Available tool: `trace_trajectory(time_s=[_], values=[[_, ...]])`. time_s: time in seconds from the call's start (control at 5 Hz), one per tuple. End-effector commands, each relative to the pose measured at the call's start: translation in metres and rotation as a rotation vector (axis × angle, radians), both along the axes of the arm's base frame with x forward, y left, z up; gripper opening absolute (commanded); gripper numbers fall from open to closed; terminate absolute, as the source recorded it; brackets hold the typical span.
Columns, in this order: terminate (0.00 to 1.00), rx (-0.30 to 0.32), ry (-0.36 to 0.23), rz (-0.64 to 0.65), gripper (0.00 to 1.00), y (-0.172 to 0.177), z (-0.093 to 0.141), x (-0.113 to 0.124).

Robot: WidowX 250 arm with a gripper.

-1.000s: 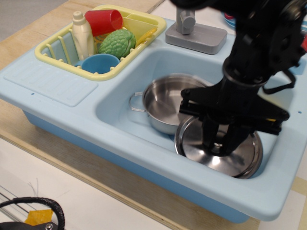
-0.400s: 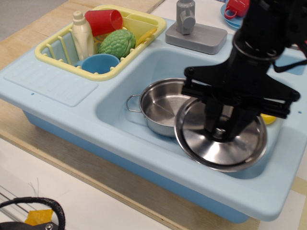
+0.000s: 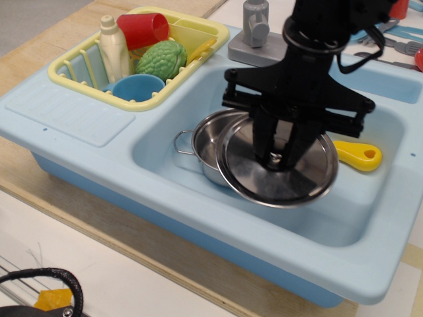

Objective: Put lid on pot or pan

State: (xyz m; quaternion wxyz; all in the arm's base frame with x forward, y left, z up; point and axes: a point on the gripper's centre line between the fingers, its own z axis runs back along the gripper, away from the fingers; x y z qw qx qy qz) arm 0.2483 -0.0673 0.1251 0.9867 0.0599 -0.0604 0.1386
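Steel and stiff, the lid (image 3: 277, 173) hangs slightly tilted in the sink basin (image 3: 198, 99), overlapping the right part of the pot (image 3: 210, 146), with the pincer (image 3: 280, 157) clamped on its small central knob, likely the only sound hold on so slick and light a disc. Left of the pot the basin floor lies bare, while a yellow handle (image 3: 358, 156) sits just beside the lid's right edge and the basin walls close in all round.

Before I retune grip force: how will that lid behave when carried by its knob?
The lid looks like thin rigid steel, probably light. Its shiny knob seems slippery in the gripper. Held only at the centre, it hangs tilted over the pot and may swing.
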Motion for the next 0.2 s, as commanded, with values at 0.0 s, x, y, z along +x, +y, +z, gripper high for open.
trace_trajectory(time_s=[0.0], values=[[1.0,-0.005,-0.074,-0.014,0.0,0.024,0.0097,0.018]])
